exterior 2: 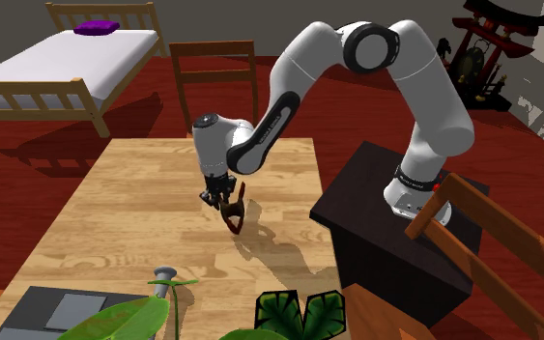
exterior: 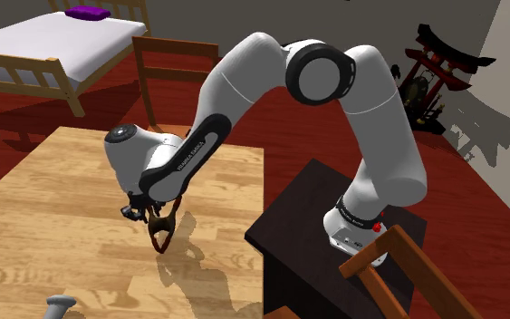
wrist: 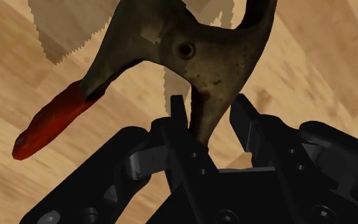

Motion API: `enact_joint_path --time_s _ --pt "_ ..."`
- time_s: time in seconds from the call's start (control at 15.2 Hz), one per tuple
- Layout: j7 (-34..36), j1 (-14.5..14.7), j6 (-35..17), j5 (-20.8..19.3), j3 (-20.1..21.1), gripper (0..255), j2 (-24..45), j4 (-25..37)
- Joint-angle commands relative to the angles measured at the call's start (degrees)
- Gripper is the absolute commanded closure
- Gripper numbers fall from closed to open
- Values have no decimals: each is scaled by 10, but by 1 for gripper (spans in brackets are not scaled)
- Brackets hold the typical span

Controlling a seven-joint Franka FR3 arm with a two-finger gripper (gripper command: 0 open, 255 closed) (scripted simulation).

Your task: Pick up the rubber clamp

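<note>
Item: clamp — dark, worn body with one pivot and a red sleeve on one handle tip. Location: hanging under the gripper, just over the wooden table, towards the shoulder view's left, near the stand. Gripper clasped on the bare handle. You should expect it stiff, fairly light and slick where bare — a hold nearer the pivot should curb swinging.

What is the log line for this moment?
end effector: shut on clamp handle | clamp: hangs below it, seemingly just off table | stage: grasped
</note>
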State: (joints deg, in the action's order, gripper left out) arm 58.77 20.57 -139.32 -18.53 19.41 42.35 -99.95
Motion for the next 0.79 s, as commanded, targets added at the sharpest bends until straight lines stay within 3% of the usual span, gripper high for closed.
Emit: enact_joint_path --time_s 0.0,0.73 --pt "-2 -3 10 5 5 255 -14 -4" --pt "-13 -15 54 24 22 255 -65 -10"
